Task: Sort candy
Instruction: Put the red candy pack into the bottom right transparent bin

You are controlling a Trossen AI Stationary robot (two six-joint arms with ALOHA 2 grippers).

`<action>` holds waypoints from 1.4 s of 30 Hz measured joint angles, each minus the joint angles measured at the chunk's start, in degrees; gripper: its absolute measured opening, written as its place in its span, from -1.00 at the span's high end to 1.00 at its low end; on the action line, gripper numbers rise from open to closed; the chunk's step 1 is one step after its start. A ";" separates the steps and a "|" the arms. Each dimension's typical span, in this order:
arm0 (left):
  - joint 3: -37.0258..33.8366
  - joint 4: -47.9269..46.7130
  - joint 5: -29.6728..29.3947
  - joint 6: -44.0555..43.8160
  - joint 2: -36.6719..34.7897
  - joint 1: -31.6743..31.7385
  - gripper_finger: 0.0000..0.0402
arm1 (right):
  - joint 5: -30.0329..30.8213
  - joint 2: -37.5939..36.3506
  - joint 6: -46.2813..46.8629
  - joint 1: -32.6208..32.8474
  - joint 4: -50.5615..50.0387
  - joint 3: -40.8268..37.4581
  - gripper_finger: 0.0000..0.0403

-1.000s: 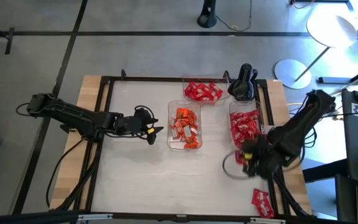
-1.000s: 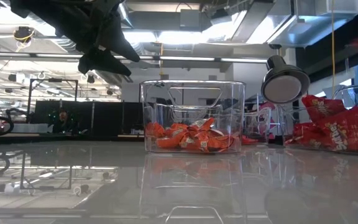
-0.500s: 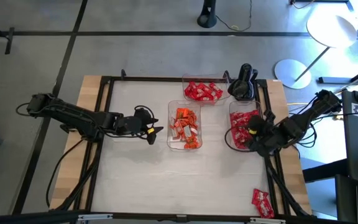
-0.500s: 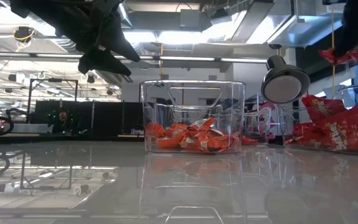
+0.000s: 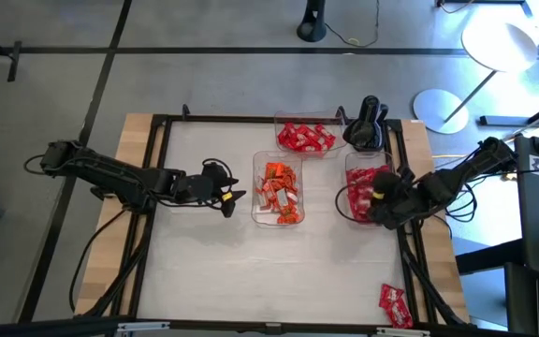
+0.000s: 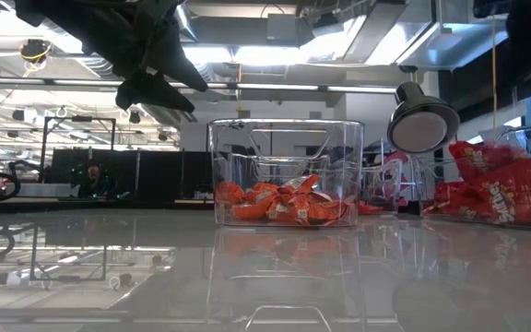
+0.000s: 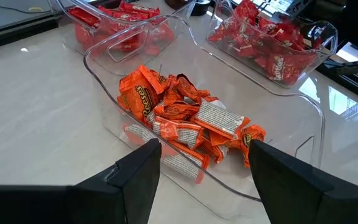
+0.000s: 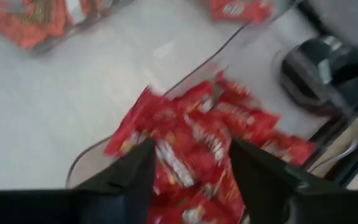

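Three clear trays hold candy: orange candy in the middle tray (image 5: 279, 192) (image 7: 185, 118), red candy with white marks in the far tray (image 5: 305, 138), and red candy with white marks in the right tray (image 5: 363, 187) (image 8: 197, 149). My right gripper (image 5: 374, 201) (image 8: 188, 180) hangs open above the right tray's near end, with nothing between its fingers. My left gripper (image 5: 235, 197) (image 7: 204, 186) is open in the air just left of the middle tray, pointing at it, and is empty. Three or so red candies (image 5: 394, 304) lie loose near the table's front right corner.
A black stand-like object (image 5: 363, 126) sits at the far right, beside the right tray's far end. A black frame rail (image 5: 405, 187) runs along the table's right side under my right arm. Bare tabletop (image 5: 213, 271) stretches across the left and near parts.
My right gripper has gone from the near right of the table toward the far edge, carrying a red candy, and now hangs over the right tray. The candy that hung below it half a second ago no longer shows there.
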 joint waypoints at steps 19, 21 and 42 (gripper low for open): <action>-0.01 0.27 0.00 -0.20 0.00 0.00 -0.16 | -24.24 12.56 9.82 23.44 29.88 0.04 -0.28; -0.01 0.76 -0.01 -0.02 0.01 0.00 -0.16 | -26.13 15.91 13.08 25.73 29.83 0.04 -0.28; 0.01 1.06 0.00 1.49 0.01 -0.02 -0.16 | -38.33 31.61 45.12 32.83 39.85 -7.60 -0.28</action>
